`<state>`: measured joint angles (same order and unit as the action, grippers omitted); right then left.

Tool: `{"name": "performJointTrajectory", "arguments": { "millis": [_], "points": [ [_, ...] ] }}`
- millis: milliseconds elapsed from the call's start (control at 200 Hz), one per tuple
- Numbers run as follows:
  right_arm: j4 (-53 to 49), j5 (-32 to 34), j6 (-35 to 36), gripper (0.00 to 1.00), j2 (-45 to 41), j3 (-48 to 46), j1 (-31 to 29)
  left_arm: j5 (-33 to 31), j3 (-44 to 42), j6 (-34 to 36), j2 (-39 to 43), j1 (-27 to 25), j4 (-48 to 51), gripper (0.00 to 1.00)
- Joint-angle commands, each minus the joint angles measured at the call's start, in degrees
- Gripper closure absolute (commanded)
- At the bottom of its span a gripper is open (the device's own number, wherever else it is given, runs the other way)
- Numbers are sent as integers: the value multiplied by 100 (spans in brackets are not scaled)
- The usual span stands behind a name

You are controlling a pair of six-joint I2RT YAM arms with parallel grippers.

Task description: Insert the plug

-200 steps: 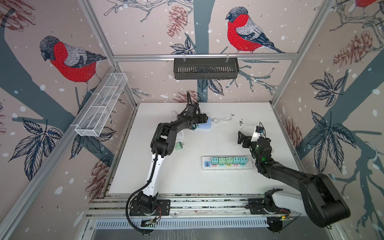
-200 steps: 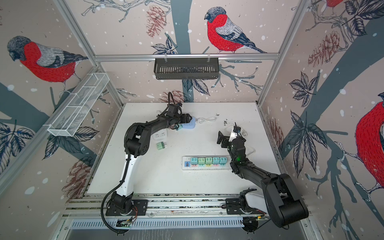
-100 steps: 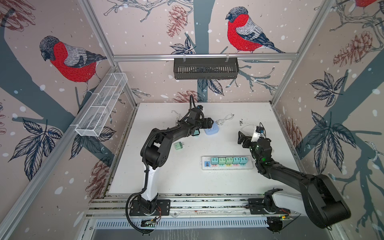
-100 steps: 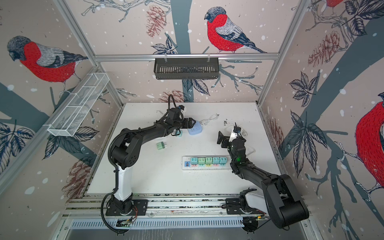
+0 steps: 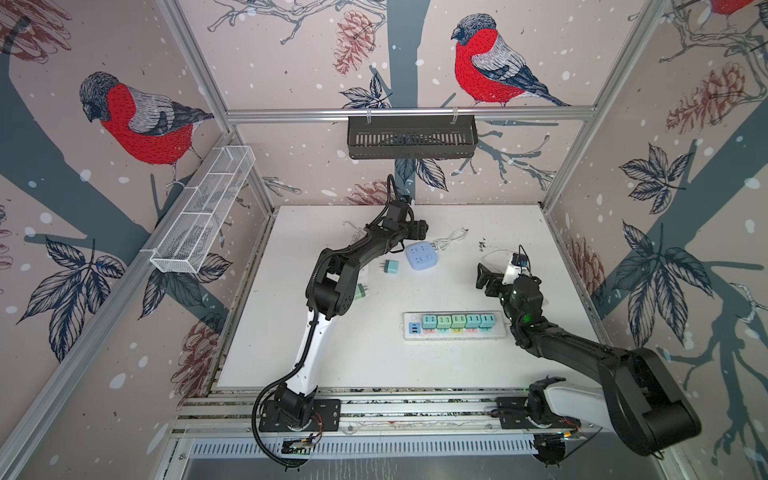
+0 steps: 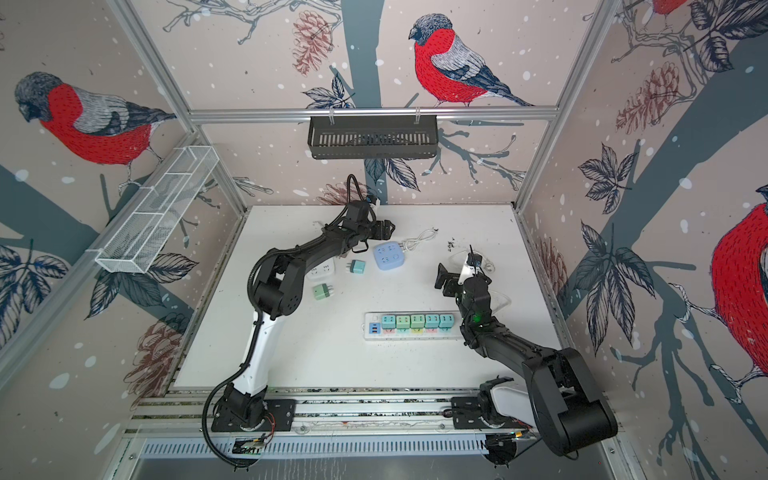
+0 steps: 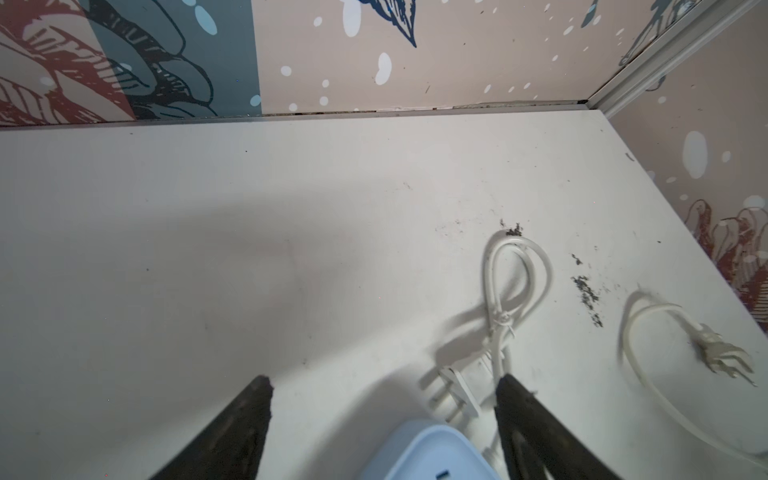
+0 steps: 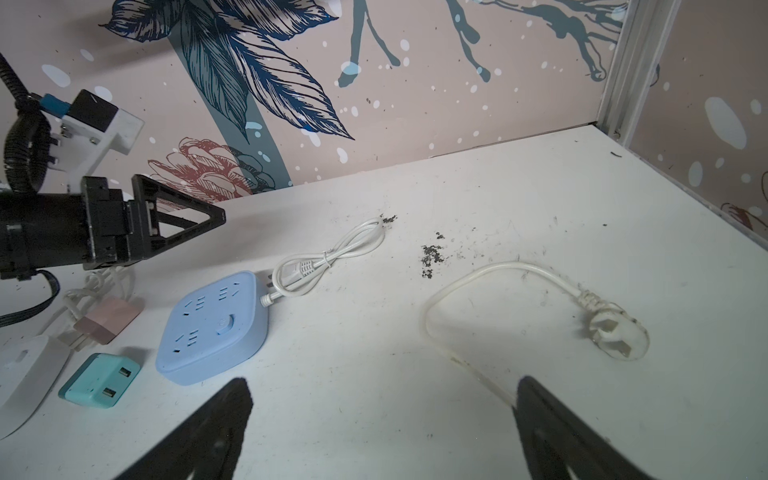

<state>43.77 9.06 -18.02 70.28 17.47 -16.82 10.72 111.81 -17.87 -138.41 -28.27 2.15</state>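
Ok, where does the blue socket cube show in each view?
Top view: blue socket cube, centre-back of the table.
Top view: same spot.
Left wrist: between the fingers, partly cut off.
Right wrist: beyond the fingers, beside the teal adapter, cube at.
Shared landmark: its bundled white cord, in all four.

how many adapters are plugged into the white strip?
5, side by side along the white power strip: teal adapter by its USB end, then green, green, teal, and teal nearest the right arm. None looks hidden.
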Motion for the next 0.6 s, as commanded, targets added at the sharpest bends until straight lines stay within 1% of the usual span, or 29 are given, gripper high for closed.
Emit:
{"name": "performJointTrajectory", "arguments": {
  "millis": [0, 70, 175, 350, 430, 595],
  "points": [
    [71, 45, -47, 0, 46, 71, -5, 254, 336, 248, -236, -5, 389, 16],
    [42, 10, -35, 0, 93, 105, -5, 338, 277, 239, -270, 13, 303, 16],
    [11, -3, -24, 0, 100, 125, -10, 654, 172, 225, -308, 23, 198, 17],
    [64, 8, -45, 0, -3, 30, -11, 1097, -13, 261, -300, 27, 166, 23],
    [76, 24, -53, 0, -30, 10, -14, 1248, -352, 230, -135, 29, -13, 25],
    [7, 20, -73, 0, -41, 19, -14, 1654, -1528, 111, 474, 16, -806, 27]
  ]
}}
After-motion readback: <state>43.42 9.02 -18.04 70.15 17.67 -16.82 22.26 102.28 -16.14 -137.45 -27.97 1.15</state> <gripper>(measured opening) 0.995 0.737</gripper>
